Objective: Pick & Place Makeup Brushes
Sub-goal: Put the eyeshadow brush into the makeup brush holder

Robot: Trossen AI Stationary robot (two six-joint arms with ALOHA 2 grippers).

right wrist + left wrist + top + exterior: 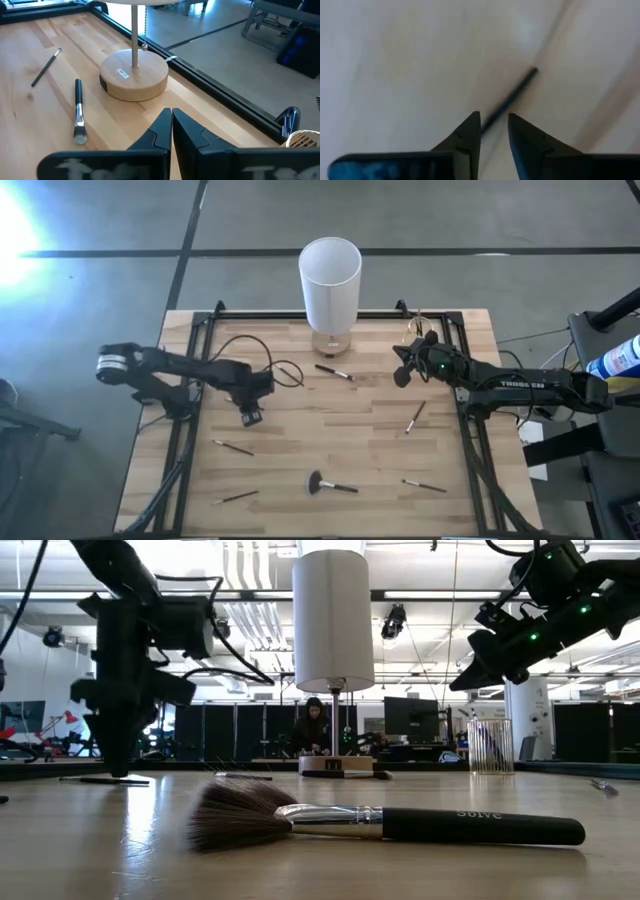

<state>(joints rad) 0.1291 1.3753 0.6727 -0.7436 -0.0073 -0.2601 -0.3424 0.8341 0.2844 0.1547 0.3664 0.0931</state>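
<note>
The left hand (pixel 494 131) hangs narrowly parted over a thin brush (pixel 512 97) lying just ahead of its fingertips, seemingly lined up to pinch it, while the right hand (pixel 171 125) waits shut.

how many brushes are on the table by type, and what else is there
thin makeup brushes: 5, e.g.
fan makeup brush: 1
lamp: 1
mesh cup: 1
total: 8
</note>
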